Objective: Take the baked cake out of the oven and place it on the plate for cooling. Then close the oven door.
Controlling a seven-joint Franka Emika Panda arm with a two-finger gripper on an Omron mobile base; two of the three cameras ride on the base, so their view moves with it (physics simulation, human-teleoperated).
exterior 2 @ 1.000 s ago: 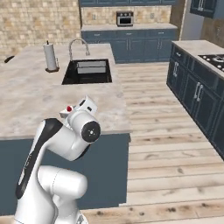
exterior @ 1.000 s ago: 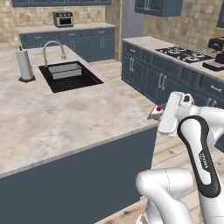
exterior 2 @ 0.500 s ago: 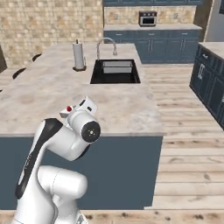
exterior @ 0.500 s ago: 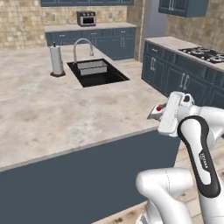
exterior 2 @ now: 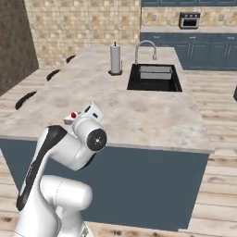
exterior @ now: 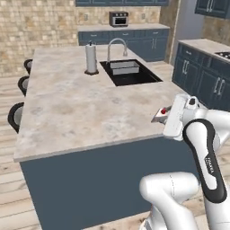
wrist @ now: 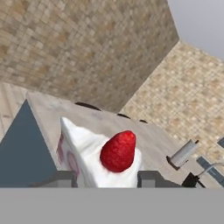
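Two dark fingertips [wrist: 65, 178] rise on either side of the cake [wrist: 97, 158] in my hand view, and the slice fills the gap between them, so I read the jaws [wrist: 106, 179] as closed on the cake and carrying it. The wedge sits upright between the jaws with its red berry on top, though the hand is tilted.

From the left base view the cake [exterior: 161, 115] pokes out just ahead of the jaws, held above the near edge of the bench [exterior: 81, 112] rather than resting on it, as far as I can judge. The right base view shows the same red dot of the cake [exterior 2: 72, 115] at the front of the hand, just over the bench [exterior 2: 139, 111] edge.

Further out from the jaws, across the bench, stand a paper towel roll [exterior: 91, 58] and a sink [exterior: 130, 72] with its tap [exterior: 116, 46]; both are well apart from the cake. Beyond them, on the far counter, is a small toaster oven [exterior: 118, 18].

I can't spot a plate anywhere ahead of the jaws, so my guess is the carry goes on until one comes into sight. The oven door remains to be shut afterwards.
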